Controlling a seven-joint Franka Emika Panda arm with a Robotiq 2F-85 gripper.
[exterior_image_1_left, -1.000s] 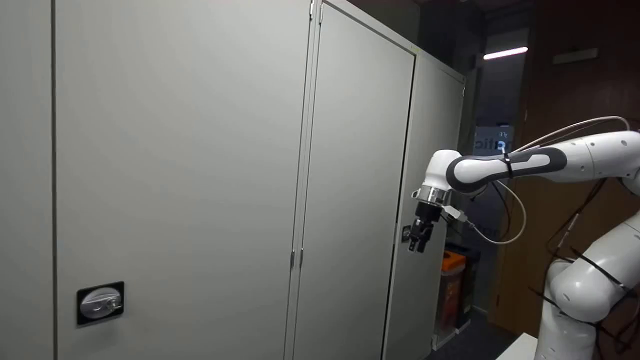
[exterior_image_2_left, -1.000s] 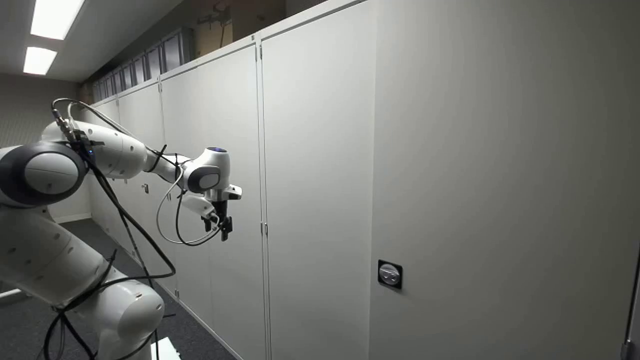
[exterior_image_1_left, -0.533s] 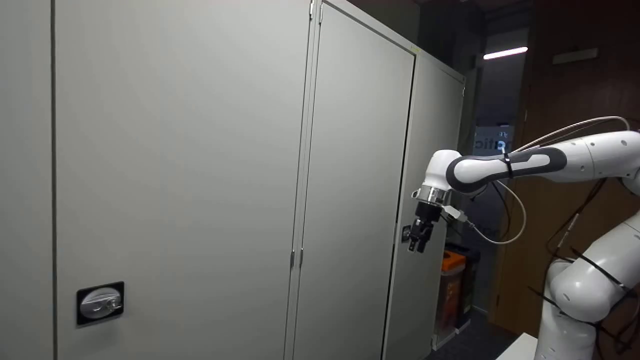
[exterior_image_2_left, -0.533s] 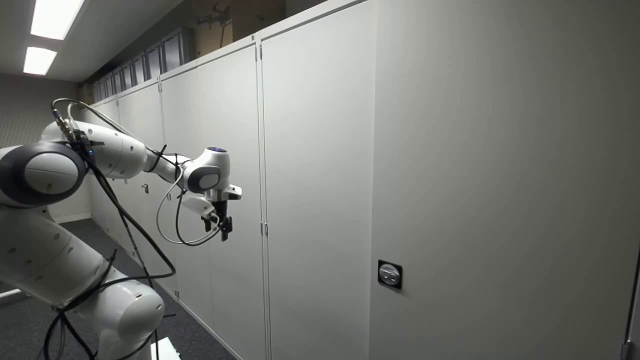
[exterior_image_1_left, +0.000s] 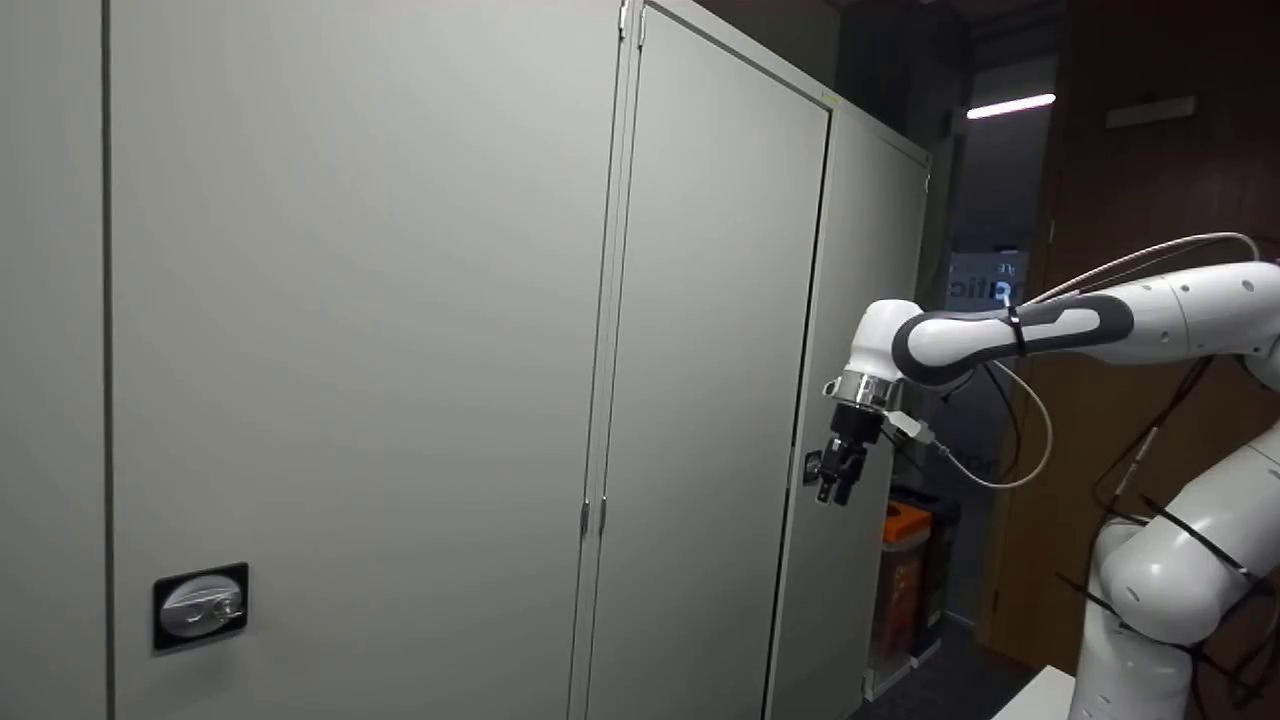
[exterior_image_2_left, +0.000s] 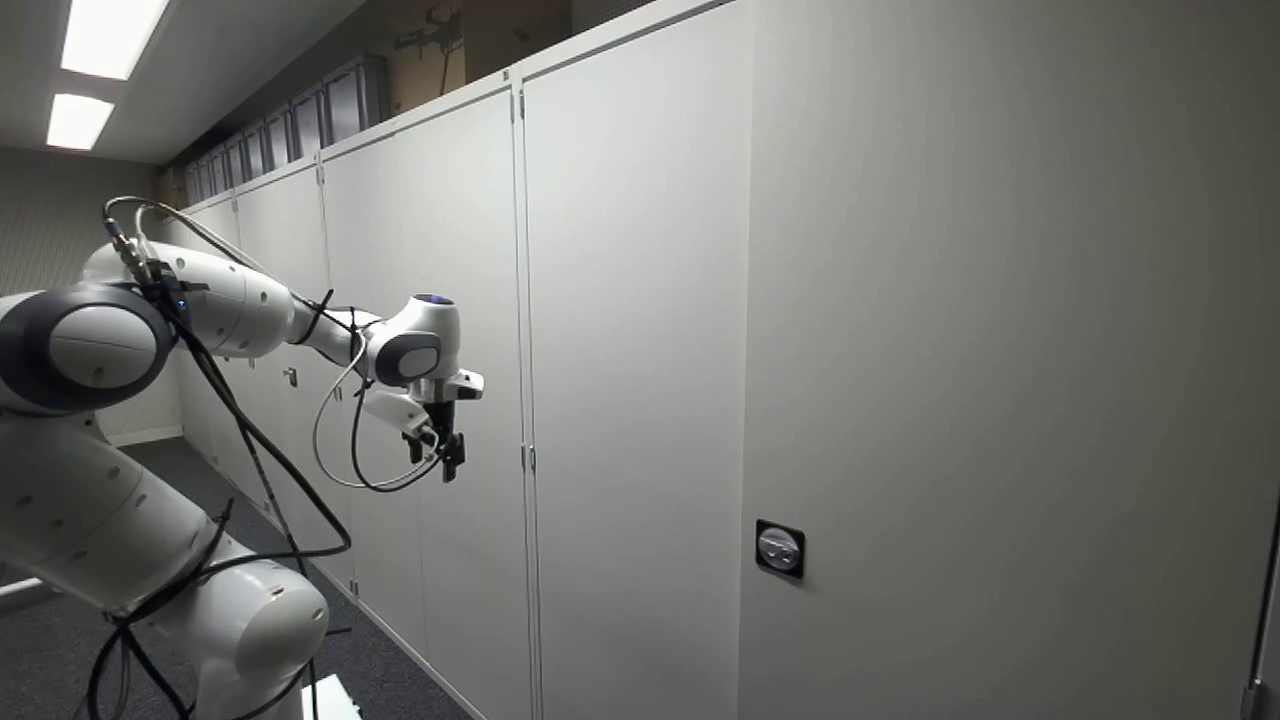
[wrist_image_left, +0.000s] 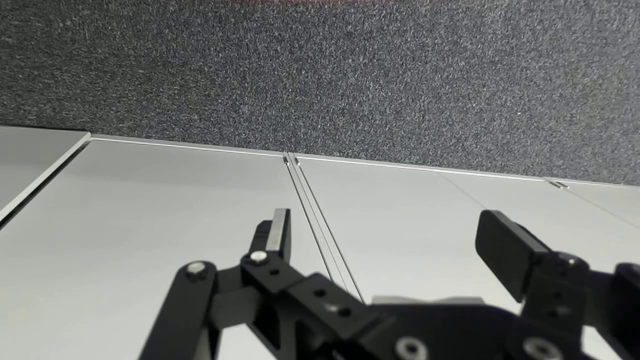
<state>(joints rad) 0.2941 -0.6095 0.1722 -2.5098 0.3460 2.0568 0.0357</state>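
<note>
My gripper (wrist_image_left: 384, 222) is open with nothing between its fingers in the wrist view. It is black and points down in both exterior views, seen here (exterior_image_1_left: 838, 488) and here (exterior_image_2_left: 434, 465). It hangs in front of tall pale grey cabinet doors (exterior_image_1_left: 710, 330), which also fill the lower wrist view (wrist_image_left: 400, 200). I see no contact with them. A round silver latch on a black plate (exterior_image_1_left: 201, 607) sits on a nearer door; a like latch (exterior_image_2_left: 780, 548) shows in an exterior view. A small dark latch (exterior_image_1_left: 811, 468) appears just behind the gripper; the distance between them is unclear.
Orange-topped (exterior_image_1_left: 905, 522) and dark bins stand past the cabinet end. Grey boxes (exterior_image_2_left: 345, 100) line the cabinet top. Cables (exterior_image_2_left: 260, 430) hang loosely along the arm. A white base surface (exterior_image_1_left: 1040, 695) lies under the arm. The floor (wrist_image_left: 320, 75) is grey carpet.
</note>
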